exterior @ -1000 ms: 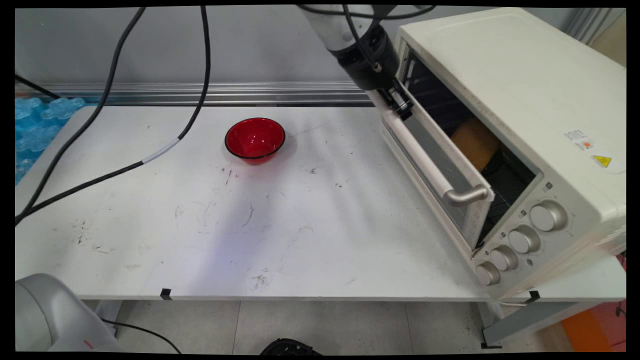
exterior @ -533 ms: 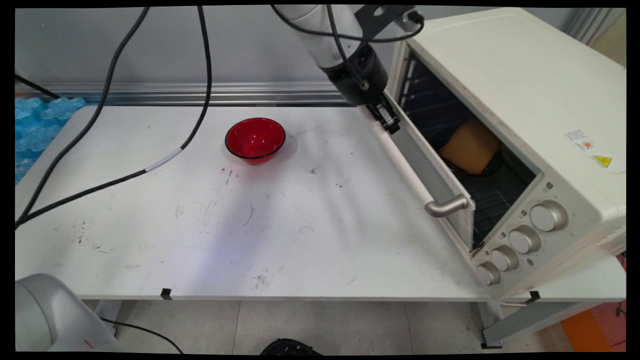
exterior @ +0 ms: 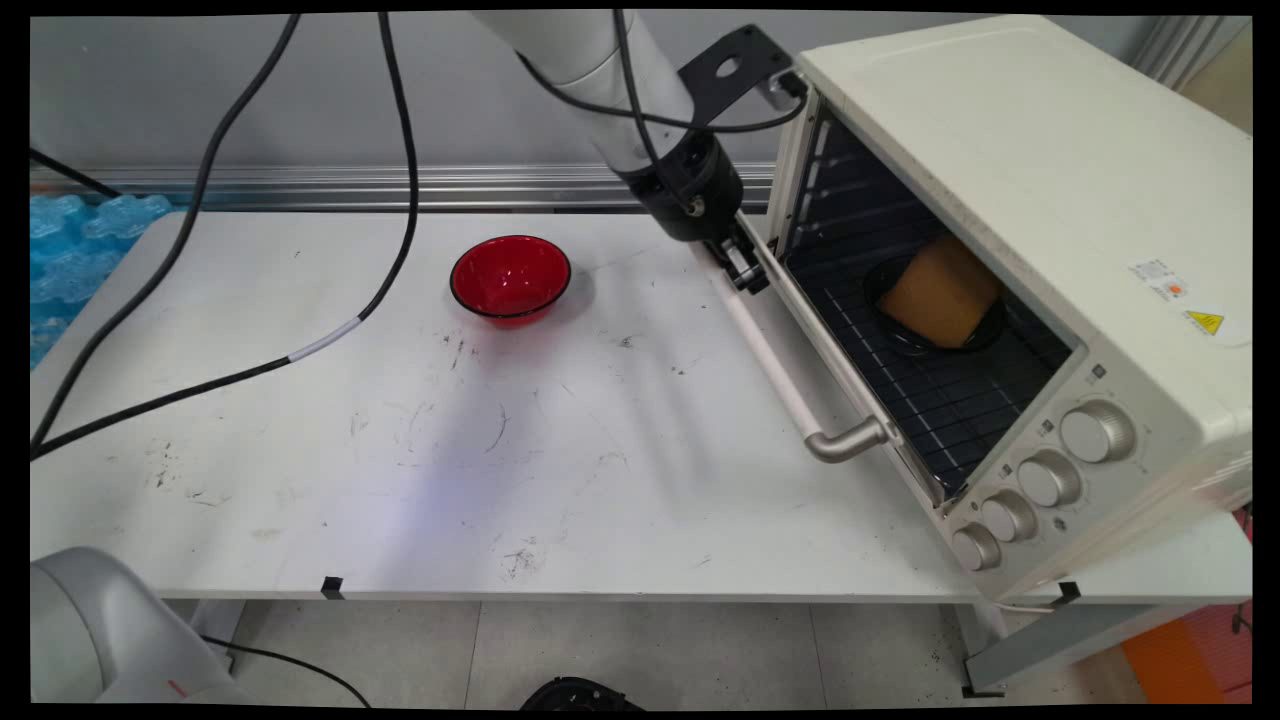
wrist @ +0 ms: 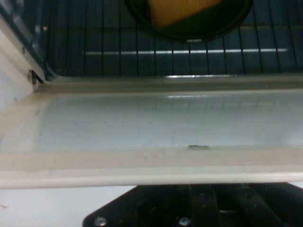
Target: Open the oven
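The gripper [exterior: 745, 270] sits at the far end of the oven [exterior: 1000, 150] door's handle [exterior: 775, 365], grip impossible to tell, the door [wrist: 156, 123] partway open just ahead of it, a yellow block [exterior: 940, 290] on the rack beyond, a red bowl [exterior: 510, 278] well behind.

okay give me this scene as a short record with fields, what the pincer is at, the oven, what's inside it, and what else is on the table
pincer: at the far end of the oven door's handle; finger state not visible
toaster oven: cream, on the table's right side, four knobs on its front
oven door: hinged down, partway open
inside oven: orange block on a dark round dish, resting on the wire rack
red bowl: upright, apparently empty, left of the pincer
table: white, scuffed
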`<state>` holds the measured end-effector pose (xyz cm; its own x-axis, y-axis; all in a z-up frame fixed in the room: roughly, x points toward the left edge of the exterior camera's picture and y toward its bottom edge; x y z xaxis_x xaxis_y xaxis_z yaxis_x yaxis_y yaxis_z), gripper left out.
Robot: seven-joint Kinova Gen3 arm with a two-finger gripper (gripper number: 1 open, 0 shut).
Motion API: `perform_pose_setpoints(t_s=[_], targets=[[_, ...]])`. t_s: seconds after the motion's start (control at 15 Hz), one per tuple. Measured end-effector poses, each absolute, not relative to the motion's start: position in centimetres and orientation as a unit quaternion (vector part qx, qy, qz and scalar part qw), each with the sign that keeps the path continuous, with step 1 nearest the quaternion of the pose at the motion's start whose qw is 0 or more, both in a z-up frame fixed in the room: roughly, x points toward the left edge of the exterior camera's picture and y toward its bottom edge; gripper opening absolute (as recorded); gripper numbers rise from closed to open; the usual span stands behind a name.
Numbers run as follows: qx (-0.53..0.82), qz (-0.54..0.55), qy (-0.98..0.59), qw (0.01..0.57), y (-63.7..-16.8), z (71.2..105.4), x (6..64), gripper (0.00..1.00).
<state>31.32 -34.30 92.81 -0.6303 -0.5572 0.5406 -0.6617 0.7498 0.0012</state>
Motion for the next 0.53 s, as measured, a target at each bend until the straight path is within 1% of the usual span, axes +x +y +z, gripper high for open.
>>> perform_pose_setpoints(t_s=[0.53], targets=[[0.343, 0.095, -0.898, 0.259, -32.8, 90.5, 33.3, 0.00]])
